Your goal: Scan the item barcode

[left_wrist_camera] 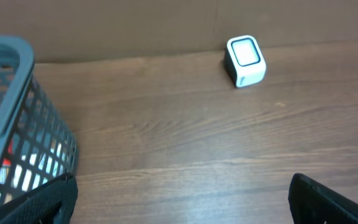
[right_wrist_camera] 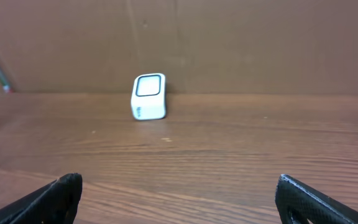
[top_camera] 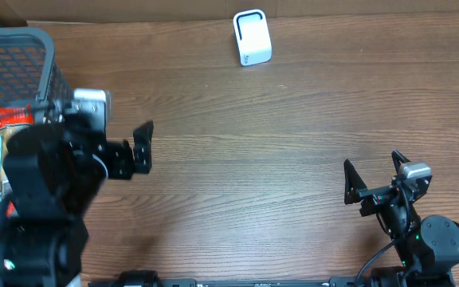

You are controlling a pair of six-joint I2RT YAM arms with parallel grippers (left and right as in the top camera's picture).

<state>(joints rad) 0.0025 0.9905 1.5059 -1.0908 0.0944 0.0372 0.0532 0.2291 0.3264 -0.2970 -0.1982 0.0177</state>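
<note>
The left gripper (top_camera: 141,149) and right gripper (top_camera: 371,172) are spread and empty. No step looks done: items (top_camera: 9,118) sit in the basket (top_camera: 48,70) at left, with the scanner (top_camera: 252,37) at top centre.

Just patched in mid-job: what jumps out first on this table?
A small white scanner stands alone at the far edge, centre. A grey mesh basket holding packaged items sits at the left edge. The left gripper and right gripper hover with jaws open, empty.
</note>
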